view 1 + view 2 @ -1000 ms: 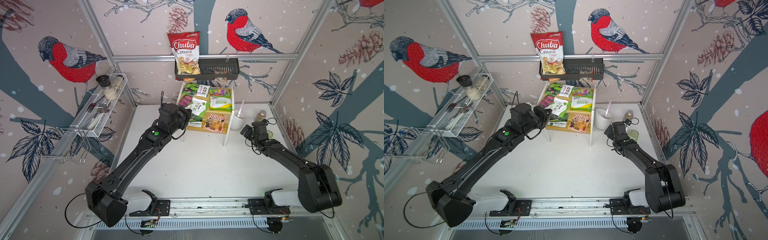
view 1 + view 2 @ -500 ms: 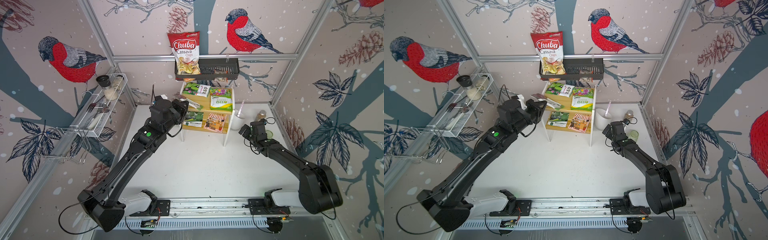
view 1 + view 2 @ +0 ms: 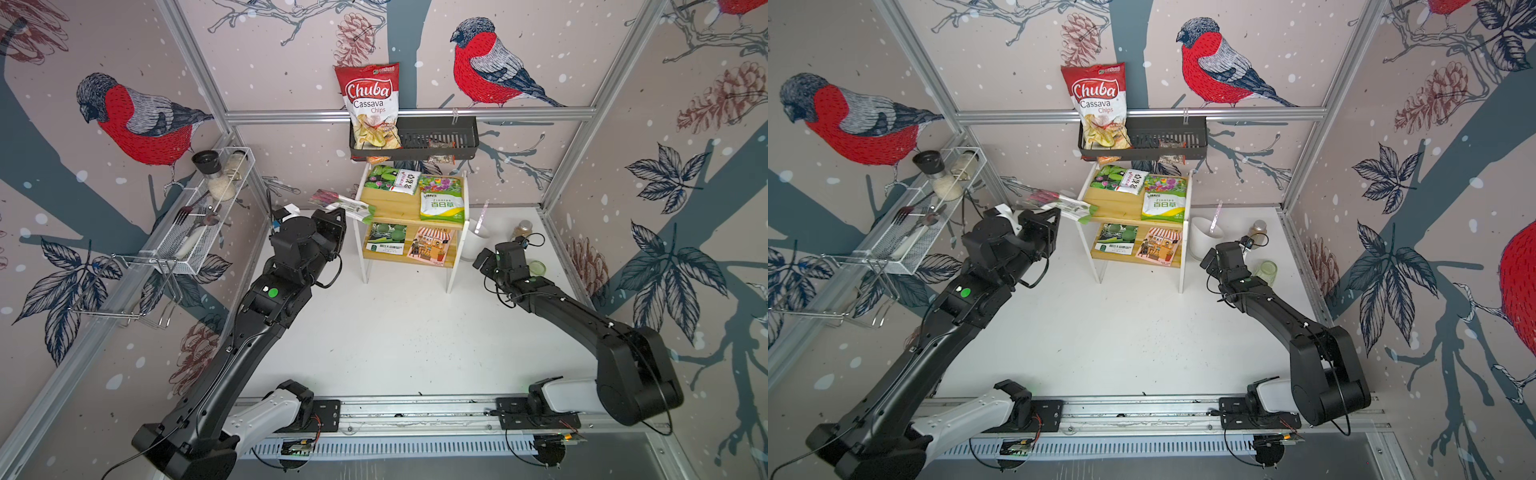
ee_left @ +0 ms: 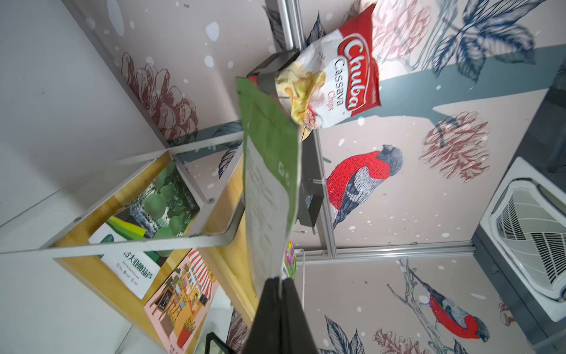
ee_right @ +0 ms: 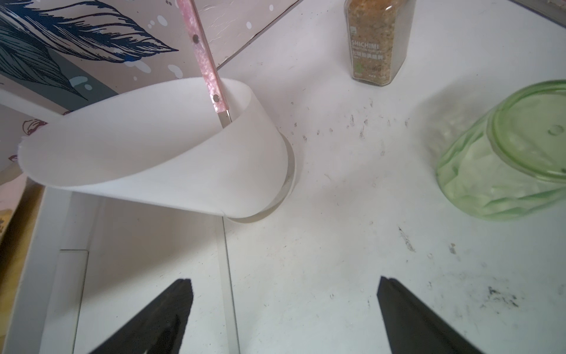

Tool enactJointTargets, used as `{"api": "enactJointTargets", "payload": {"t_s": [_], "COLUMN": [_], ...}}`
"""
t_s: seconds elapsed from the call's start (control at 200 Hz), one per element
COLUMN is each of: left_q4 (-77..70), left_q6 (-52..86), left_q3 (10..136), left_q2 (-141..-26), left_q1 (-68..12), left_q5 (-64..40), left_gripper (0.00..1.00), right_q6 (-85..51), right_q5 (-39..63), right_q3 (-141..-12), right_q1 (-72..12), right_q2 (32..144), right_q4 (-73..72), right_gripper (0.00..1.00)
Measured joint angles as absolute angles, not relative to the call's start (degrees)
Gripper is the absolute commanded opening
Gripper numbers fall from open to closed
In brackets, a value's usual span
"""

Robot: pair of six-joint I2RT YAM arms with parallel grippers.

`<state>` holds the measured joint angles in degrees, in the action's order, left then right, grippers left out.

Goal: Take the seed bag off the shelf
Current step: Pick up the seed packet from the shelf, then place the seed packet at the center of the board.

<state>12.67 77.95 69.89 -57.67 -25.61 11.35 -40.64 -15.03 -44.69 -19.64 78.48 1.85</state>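
Wooden boards on white legs form the shelf [image 3: 390, 205], just ahead of the left gripper [image 4: 279, 280]; two packets [image 3: 441, 199] lie on each tier. On that gripper's side away from the shelf, the white wire rack [image 3: 220, 224] carries cutlery [image 3: 195, 216] and a grinder [image 3: 208, 164]. Above and beyond the fingertips, the black basket [image 3: 436, 139] holds a chips bag [image 3: 370, 104]. The left jaws are pressed together on one long edge of the seed bag [image 4: 269, 184], which juts from the fingertips past the shelf's near corner, raised off the board; contact with that corner cannot be told. Thin, light and probably slick, the bag should flex freely, so a flat sealed margin looks the soundest hold. The right gripper [image 5: 284, 285] is spread wide and empty; just ahead stands a white cup [image 5: 153, 171] containing a pink-handled utensil [image 5: 205, 61].
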Motion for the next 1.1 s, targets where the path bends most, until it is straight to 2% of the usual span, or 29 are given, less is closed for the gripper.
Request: {"api": "enactJointTargets", "payload": {"t_s": [0.22, 0.545, 0.91, 1.101], "left_q4": [13.39, 17.74, 19.53, 19.73], "left_q6": [77.76, 84.01, 98.04, 106.41], "left_q3": [64.73, 49.36, 26.61, 21.61], "left_q2": [-49.47, -40.58, -41.19, -45.41], "left_q1": [-21.26, -20.80, -21.30, -27.09], "left_q5": [14.83, 17.63, 17.45, 16.47], "left_gripper": [0.00, 0.00, 0.00, 0.00], "right_q6": [-40.64, -40.60, -40.60, -40.88], "right_q5": [-15.05, -15.05, -15.03, -15.05], "right_q3": [-44.45, -44.77, -44.07, -43.27], "right_q1": [-20.58, -22.13, -23.59, -25.19], "right_q2": [78.81, 81.28, 81.49, 80.34], "right_q4": [1.93, 1.96, 2.87, 5.54], "right_gripper": [1.00, 1.00, 1.00, 1.00]}}
